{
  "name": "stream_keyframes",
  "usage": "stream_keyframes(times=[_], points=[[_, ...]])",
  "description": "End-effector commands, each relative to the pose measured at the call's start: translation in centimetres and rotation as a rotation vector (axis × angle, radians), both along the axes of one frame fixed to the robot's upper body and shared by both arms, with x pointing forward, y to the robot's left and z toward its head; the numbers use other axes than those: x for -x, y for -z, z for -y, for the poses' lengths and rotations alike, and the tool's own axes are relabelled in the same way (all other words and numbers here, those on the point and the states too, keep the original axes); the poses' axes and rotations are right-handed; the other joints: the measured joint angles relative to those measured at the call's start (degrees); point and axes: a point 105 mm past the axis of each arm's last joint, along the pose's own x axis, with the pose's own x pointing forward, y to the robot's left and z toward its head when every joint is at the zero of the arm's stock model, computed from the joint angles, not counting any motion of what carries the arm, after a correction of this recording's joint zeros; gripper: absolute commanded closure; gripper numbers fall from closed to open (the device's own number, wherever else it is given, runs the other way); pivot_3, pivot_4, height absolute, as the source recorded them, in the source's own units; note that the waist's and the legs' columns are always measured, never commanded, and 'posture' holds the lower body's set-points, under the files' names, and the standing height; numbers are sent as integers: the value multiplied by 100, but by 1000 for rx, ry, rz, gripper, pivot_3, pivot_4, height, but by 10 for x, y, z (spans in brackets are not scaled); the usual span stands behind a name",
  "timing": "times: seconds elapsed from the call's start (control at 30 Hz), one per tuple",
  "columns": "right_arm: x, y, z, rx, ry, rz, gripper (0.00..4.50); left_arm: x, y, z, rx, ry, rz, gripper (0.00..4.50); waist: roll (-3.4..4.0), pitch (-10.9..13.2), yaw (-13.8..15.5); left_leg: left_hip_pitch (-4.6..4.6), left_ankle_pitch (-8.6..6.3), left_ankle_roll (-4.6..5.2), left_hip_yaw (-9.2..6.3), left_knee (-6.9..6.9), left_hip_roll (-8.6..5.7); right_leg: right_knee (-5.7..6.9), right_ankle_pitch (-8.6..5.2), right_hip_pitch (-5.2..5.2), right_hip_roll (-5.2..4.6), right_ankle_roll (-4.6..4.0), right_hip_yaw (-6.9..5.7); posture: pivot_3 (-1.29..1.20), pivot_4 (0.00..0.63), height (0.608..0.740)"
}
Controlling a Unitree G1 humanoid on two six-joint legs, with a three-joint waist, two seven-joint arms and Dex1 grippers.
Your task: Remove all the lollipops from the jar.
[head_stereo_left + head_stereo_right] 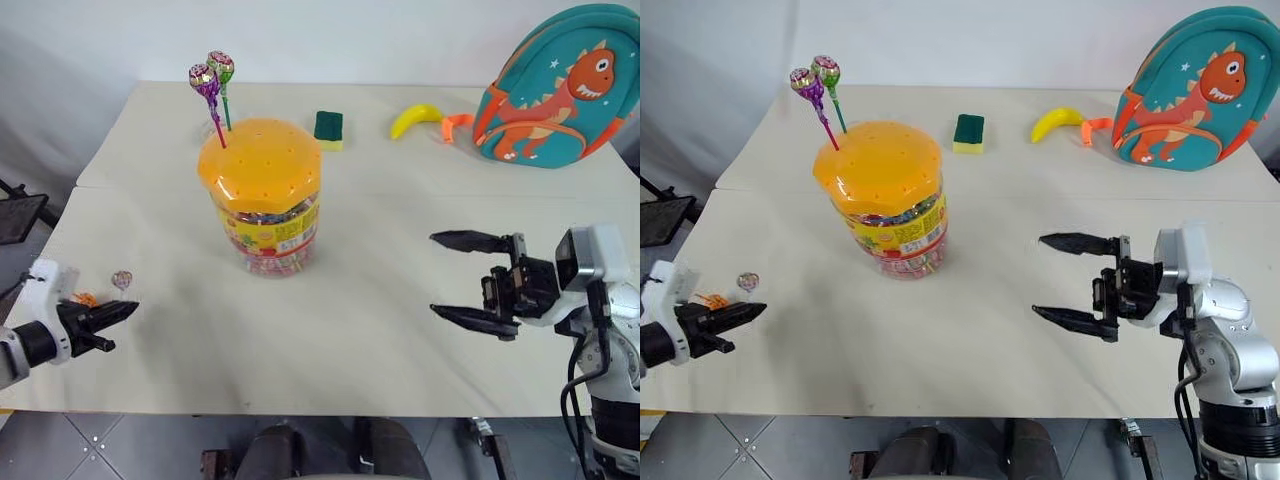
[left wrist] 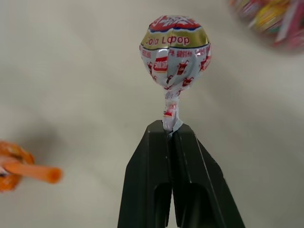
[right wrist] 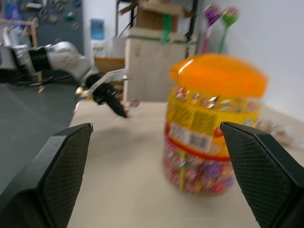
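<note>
The jar (image 1: 262, 195), a clear tub with an orange domed lid, stands on the table left of centre. Two lollipops are stuck upright in its lid, one on a purple stick (image 1: 205, 80) and one on a green stick (image 1: 221, 66). My left gripper (image 1: 128, 310) is low over the table's front left, shut on the stick of a lollipop (image 2: 175, 50) just below its head. Another lollipop with an orange stick (image 1: 85, 298) lies on the table beside that gripper. My right gripper (image 1: 435, 274) hovers open to the right of the jar, pointing at it, with nothing between its fingers.
A green sponge (image 1: 328, 128), a banana (image 1: 415, 118) and a teal dinosaur backpack (image 1: 555, 85) lie along the far side of the table (image 1: 400, 200). The table's front edge runs just below both grippers.
</note>
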Motion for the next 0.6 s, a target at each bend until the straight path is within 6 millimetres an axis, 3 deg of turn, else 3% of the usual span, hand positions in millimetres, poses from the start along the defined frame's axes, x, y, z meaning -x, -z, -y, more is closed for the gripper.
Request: stream_keyframes(times=[0.03,0.2,0.33,0.47,0.53,0.6], points=[[8,5,8,35,-15,36,0,0,-1,3,-17,-3,-17,4467,0,0,-1,0,0,0,0,0,0,0,0,0,0,0,0,0,150,740],[16,16,10,104,-43,57,0,-2,-1,2,-15,-3,-36,3226,1,0,-14,3,0,0,2,1,0,2,0,2,-1,0,2,0,150,740],[17,17,11,120,-51,75,0,-8,-17,5,3,18,-1,1990,1,0,-11,7,3,-3,2,4,0,11,-1,2,-2,-3,2,0,150,740],[18,8,14,76,-38,92,0,-12,-47,7,8,68,85,733,0,0,-13,7,3,-4,1,2,1,11,-2,1,-2,-5,2,0,150,740],[20,-4,18,24,-14,92,0,-9,-70,17,31,168,126,131,0,0,-13,3,2,-4,1,2,0,9,-2,-2,-2,-4,1,0,150,740],[21,-19,20,-36,18,92,0,-9,-95,26,10,270,211,30,1,0,-16,0,1,-5,1,2,0,7,-2,-3,-3,-5,-1,0,150,740]])
